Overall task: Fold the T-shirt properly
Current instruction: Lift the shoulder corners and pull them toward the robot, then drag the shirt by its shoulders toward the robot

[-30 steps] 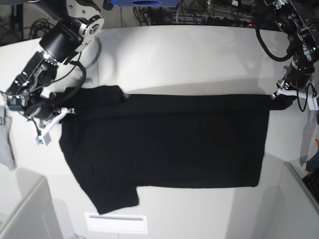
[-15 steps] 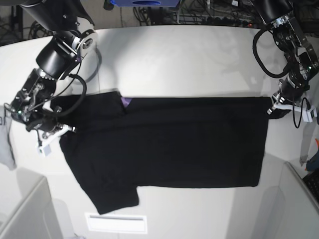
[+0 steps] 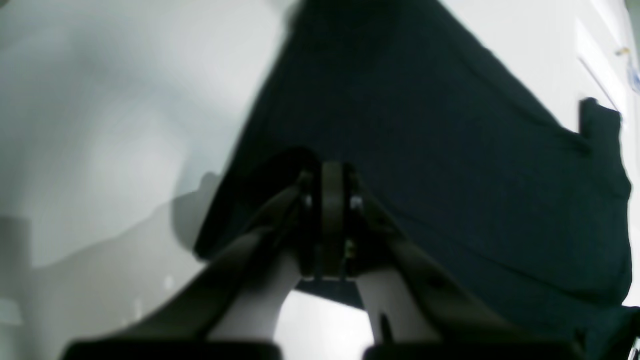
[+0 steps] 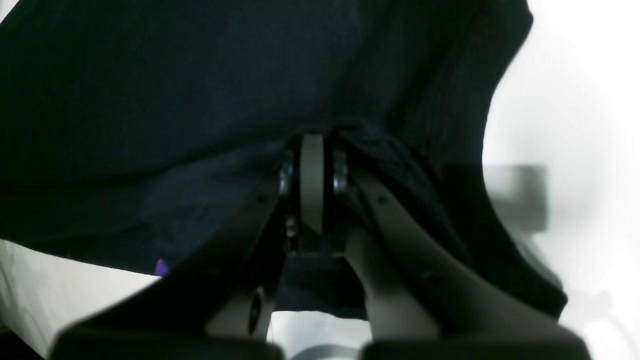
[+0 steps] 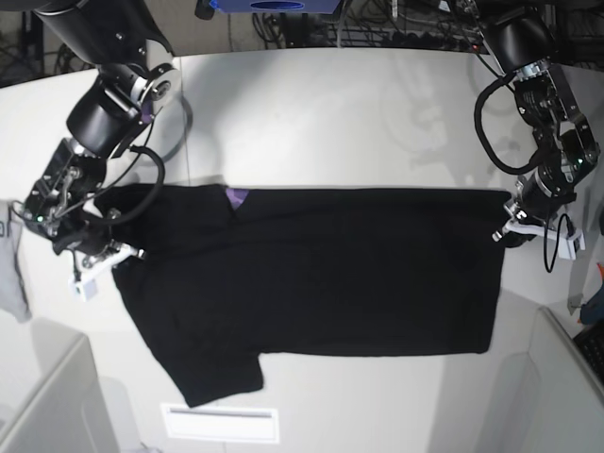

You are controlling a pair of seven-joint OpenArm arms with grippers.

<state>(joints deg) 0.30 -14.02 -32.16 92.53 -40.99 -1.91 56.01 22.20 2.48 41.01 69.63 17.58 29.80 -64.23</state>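
Note:
The black T-shirt [image 5: 321,274] lies flat on the white table [image 5: 330,113], its far edge folded over, with a bit of purple print [image 5: 236,196] showing at the fold. My left gripper [image 5: 511,233] is shut on the shirt's right far corner; the left wrist view shows the closed fingertips [image 3: 331,172] pinching black cloth [image 3: 450,150]. My right gripper [image 5: 102,257] is shut on the shirt's left edge near the sleeve; the right wrist view shows it [image 4: 312,145] clamped on bunched black cloth [image 4: 175,100], with a purple speck [image 4: 161,266] below.
A small grey cloth [image 5: 11,274] lies at the table's left edge. A white label [image 5: 220,423] sits at the front edge. Grey bin walls stand at the front left [image 5: 47,396] and front right [image 5: 557,387]. Cables run along the back.
Both grippers moved toward the table's front, drawing the shirt's far edge with them. More purple print shows at the fold.

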